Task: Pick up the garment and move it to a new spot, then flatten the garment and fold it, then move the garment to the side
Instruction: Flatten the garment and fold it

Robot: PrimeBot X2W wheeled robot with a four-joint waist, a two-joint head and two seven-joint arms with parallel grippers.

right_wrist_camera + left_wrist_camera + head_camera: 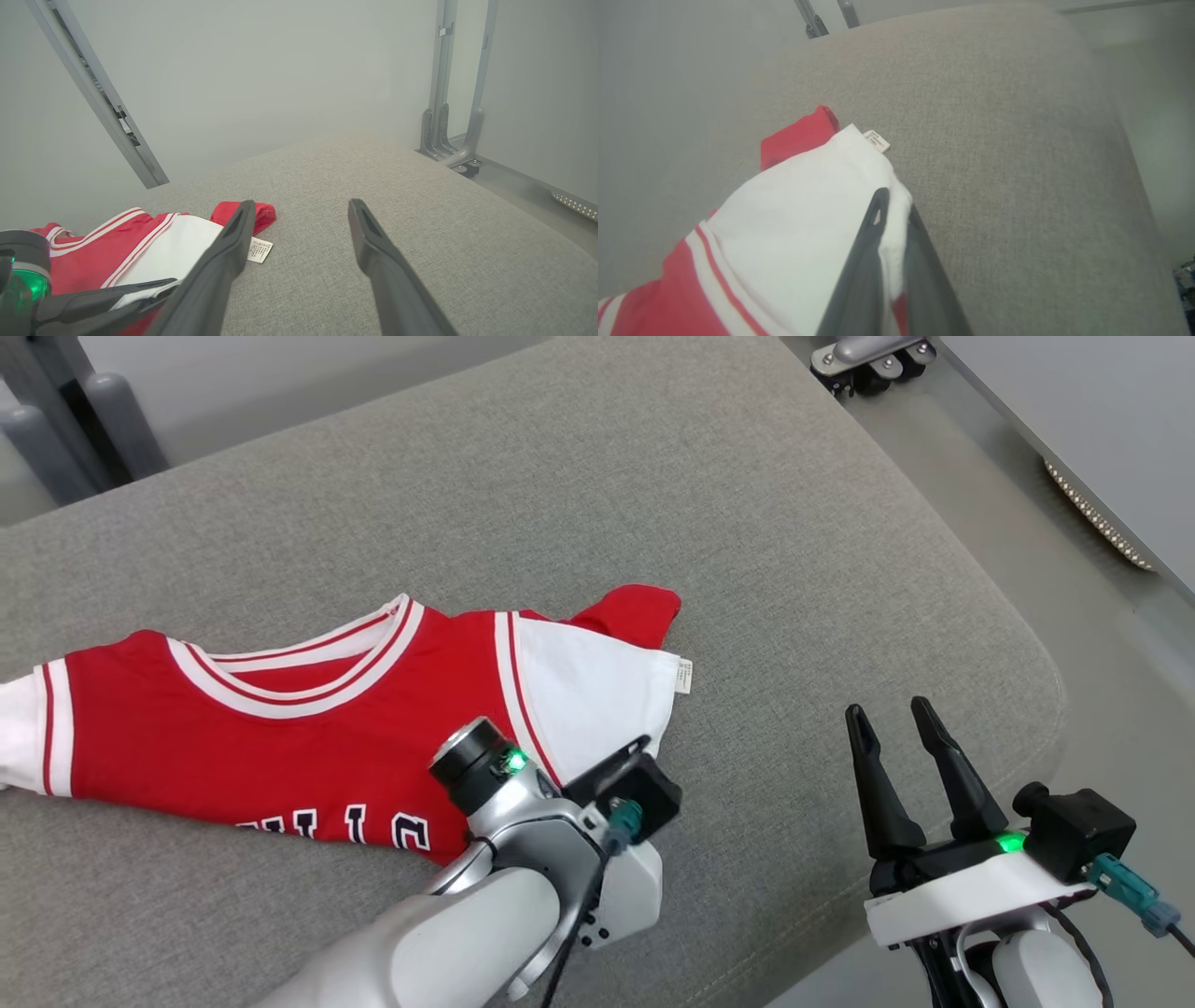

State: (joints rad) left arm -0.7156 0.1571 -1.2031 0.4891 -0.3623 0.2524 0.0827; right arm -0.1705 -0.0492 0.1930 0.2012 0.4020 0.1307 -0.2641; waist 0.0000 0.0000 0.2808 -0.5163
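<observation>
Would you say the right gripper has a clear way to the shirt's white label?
Probably yes: the right gripper is open, and bare cushion lies between it and the label; the left gripper pinches the sleeve nearby.

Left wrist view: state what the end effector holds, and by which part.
The left end effector is shut on the red jersey, pinching the edge of its white sleeve. The right end effector is open and holds nothing.

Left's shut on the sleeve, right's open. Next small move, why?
Probably raise the left gripper a little: it is shut on the edge of the white sleeve, the jersey lies on the cushion, and the open right gripper stands clear of it.
</observation>
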